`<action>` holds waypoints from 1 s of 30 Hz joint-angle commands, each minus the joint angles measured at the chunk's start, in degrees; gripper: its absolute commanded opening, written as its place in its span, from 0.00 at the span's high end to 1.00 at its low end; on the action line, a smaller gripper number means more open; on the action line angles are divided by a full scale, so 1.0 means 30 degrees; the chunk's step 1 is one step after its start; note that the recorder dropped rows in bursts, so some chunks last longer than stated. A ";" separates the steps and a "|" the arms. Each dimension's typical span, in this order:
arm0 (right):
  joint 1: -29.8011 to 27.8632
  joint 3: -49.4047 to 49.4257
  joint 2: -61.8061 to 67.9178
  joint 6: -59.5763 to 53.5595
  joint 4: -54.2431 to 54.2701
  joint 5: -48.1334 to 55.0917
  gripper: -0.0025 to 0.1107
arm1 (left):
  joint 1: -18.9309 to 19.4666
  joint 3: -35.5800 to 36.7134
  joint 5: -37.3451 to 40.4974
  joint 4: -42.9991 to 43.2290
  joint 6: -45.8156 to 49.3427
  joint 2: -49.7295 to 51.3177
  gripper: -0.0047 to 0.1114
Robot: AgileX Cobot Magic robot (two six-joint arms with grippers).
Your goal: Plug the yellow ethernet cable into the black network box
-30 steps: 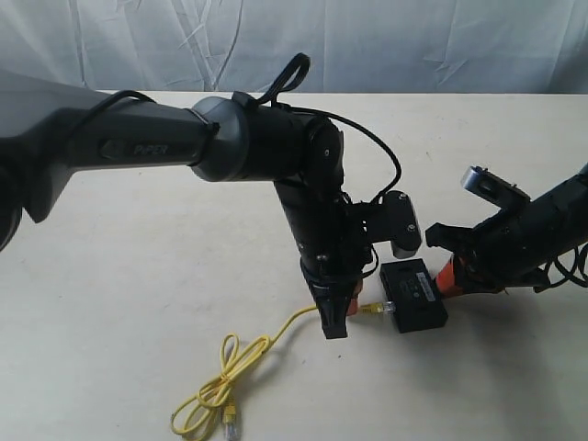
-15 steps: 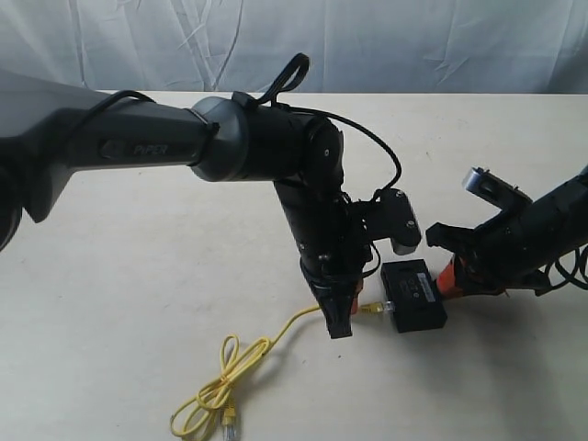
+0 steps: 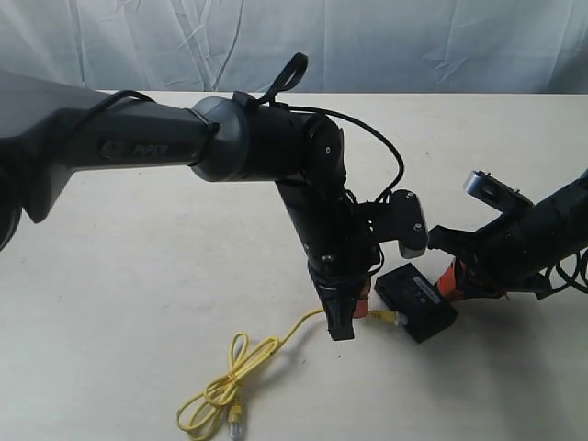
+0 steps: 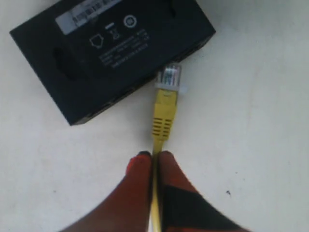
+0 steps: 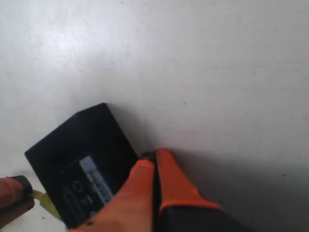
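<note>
Left gripper (image 4: 154,157) pinches the yellow ethernet cable (image 4: 163,116) behind its plug, which points ahead into the slanted port face of the black network box (image 4: 96,53); right gripper (image 5: 153,162), fingers together, touches the box's opposite side

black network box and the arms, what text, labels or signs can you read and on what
"PiPER": on the left arm, grey link.
White label on the black network box: barcode-like print, too blurred to read.
Box top: small symbols and fine print lines, unreadable.
</note>
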 commanded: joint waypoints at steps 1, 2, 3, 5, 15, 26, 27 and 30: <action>0.0008 0.0107 0.0036 -0.0007 0.0117 0.0555 0.99 | -0.0080 -0.0108 -0.0772 -0.0410 -0.0317 -0.0257 0.96; 0.0008 0.0107 0.0036 0.0038 0.0117 0.0595 0.99 | -0.0080 -0.0108 -0.0850 -0.0204 -0.0645 -0.0257 0.96; 0.0008 0.0107 0.0036 0.0201 0.0117 0.0595 0.99 | -0.0080 -0.0108 -0.0973 0.0154 -0.1081 -0.0257 0.96; 0.0008 0.0107 0.0036 0.0319 0.0117 0.0595 0.99 | -0.0080 -0.0108 -0.1152 0.1171 -0.2208 -0.0257 0.96; 0.0008 0.0107 -0.0418 0.0498 0.0153 0.0187 0.99 | -0.0080 -0.0108 -0.1223 0.3466 -0.4646 -0.0257 0.96; 0.0008 0.0107 -0.0431 0.0167 0.0153 -0.0412 0.99 | -0.0080 -0.0108 -0.0246 0.2139 -0.2313 -0.0257 0.96; 0.0008 0.0107 -0.0431 0.0167 0.0153 -0.0412 0.99 | -0.0080 -0.0108 -0.0202 0.1940 -0.2105 -0.0257 0.96; 0.0008 0.0107 -0.0431 -0.0129 0.0153 -0.0412 0.99 | -0.0080 -0.0108 -0.0240 0.1806 -0.2097 -0.0257 0.96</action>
